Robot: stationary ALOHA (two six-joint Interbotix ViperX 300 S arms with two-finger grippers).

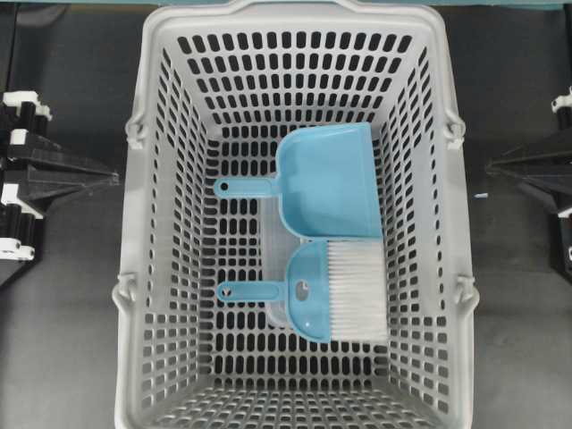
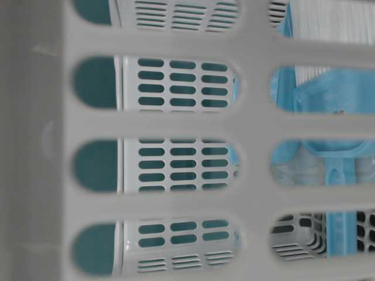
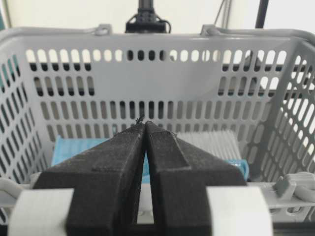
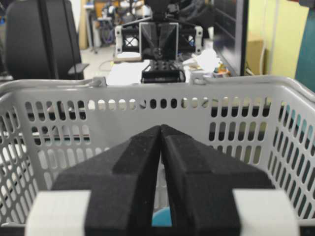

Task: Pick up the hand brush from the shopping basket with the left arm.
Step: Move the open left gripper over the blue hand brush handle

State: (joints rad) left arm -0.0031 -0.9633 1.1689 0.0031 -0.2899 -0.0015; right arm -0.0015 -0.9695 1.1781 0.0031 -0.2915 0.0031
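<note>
Black office chair, dark monitor, cluttered desk behind.

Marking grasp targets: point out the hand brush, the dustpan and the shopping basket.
hand brush (image 1: 310,290): overhead view, on its blue half-round body.
dustpan (image 1: 331,183): overhead view, middle of the scoop.
shopping basket (image 1: 134,268): overhead view, on its left rim.

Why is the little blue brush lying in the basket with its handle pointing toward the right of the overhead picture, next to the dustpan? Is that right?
Not quite. In the overhead view the hand brush lies in the shopping basket beside the dustpan, but its handle points left; its white bristles face right.
</note>
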